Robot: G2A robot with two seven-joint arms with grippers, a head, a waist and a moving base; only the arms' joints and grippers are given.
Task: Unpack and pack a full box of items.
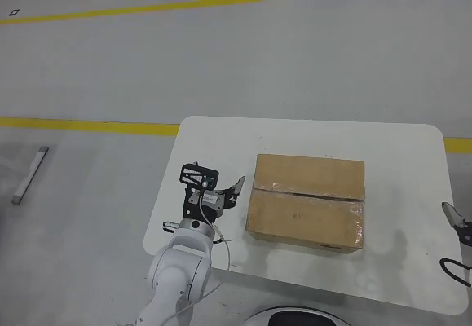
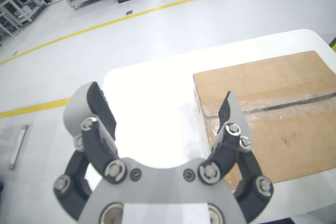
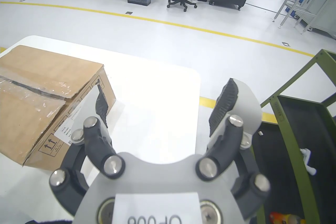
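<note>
A brown cardboard box (image 1: 306, 200) lies on the white table (image 1: 219, 138), its top flaps taped along the centre seam, the clear tape wrinkled. My left gripper (image 1: 217, 189) hovers open just beside the box's left end, nothing between its fingers; in the left wrist view the gripper (image 2: 162, 104) frames bare table with the box (image 2: 275, 114) beside it. My right gripper (image 1: 462, 224) sits open near the table's right edge, apart from the box. In the right wrist view the gripper (image 3: 168, 101) is empty and the box (image 3: 44, 93) shows a label on its end.
A green cart (image 3: 294, 135) with a dark tray stands off the table's right edge, holding small objects. A grey bar (image 1: 28, 174) lies on the floor to the left. Yellow floor lines (image 1: 72, 125) run past the table. Bare table surrounds the box.
</note>
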